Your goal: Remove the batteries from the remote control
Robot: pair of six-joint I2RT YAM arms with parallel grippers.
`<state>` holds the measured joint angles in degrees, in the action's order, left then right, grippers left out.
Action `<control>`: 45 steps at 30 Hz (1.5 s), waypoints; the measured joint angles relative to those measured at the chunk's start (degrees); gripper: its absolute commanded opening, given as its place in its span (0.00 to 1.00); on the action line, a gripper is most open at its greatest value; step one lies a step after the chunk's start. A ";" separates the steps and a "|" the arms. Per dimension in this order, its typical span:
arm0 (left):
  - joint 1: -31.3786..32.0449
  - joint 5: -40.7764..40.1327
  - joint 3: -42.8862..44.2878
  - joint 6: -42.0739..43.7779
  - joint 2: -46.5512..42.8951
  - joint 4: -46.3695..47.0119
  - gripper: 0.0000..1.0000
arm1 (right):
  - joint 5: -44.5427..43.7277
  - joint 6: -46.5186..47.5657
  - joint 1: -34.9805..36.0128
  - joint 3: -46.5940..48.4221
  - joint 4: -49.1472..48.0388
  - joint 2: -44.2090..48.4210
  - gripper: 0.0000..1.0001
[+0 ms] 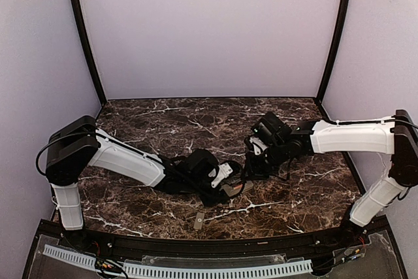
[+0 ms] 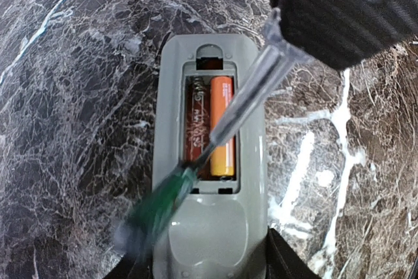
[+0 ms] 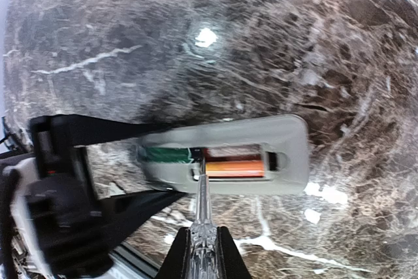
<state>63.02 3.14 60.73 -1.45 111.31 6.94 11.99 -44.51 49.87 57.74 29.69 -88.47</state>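
The remote control [image 2: 215, 227] lies grey back up with its battery bay open; it also shows in the right wrist view [image 3: 287, 142] and the top view [image 1: 235, 189]. An orange battery [image 2: 222, 122] sits in the bay's right slot. The left slot [image 2: 194, 129] looks dark red-brown with a spring at its far end. A blurred green stick-like thing [image 2: 160, 207] slants out from that slot's near end; I cannot tell if it is the other battery. My left gripper [image 2: 209, 272] is shut on the remote's near end. My right gripper [image 3: 202, 256] is shut on a clear tool [image 3: 201, 213] whose tip is in the bay.
A small flat grey cover piece [image 1: 198, 220] lies on the dark marble table [image 1: 163, 122] near the front edge, in front of the left arm. The right gripper's black body [image 2: 339, 11] hangs just above the remote's far end. Lilac walls close in the back and sides.
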 measured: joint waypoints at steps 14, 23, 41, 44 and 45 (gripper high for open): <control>0.00 0.70 0.20 -0.04 0.15 0.09 0.00 | 1.07 -0.24 0.17 0.52 -2.25 1.57 0.00; 0.11 0.66 0.22 0.39 0.15 0.02 0.00 | -0.11 0.48 0.17 0.55 -1.57 2.34 0.00; 1.01 5.07 -1.22 7.34 -6.78 -3.85 0.00 | -4.07 4.15 -2.89 0.55 4.37 10.47 0.00; 1.01 5.86 -1.20 9.16 -8.09 -4.35 0.00 | -4.68 5.07 -3.85 0.55 5.31 12.02 0.00; 1.01 5.99 -1.20 9.94 -8.52 -4.74 0.00 | -4.94 5.35 -4.13 0.55 5.73 12.70 0.00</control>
<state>64.03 9.13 59.53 8.49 102.78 2.20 7.05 -39.16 45.74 58.28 35.42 -75.77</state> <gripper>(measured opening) 0.510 0.100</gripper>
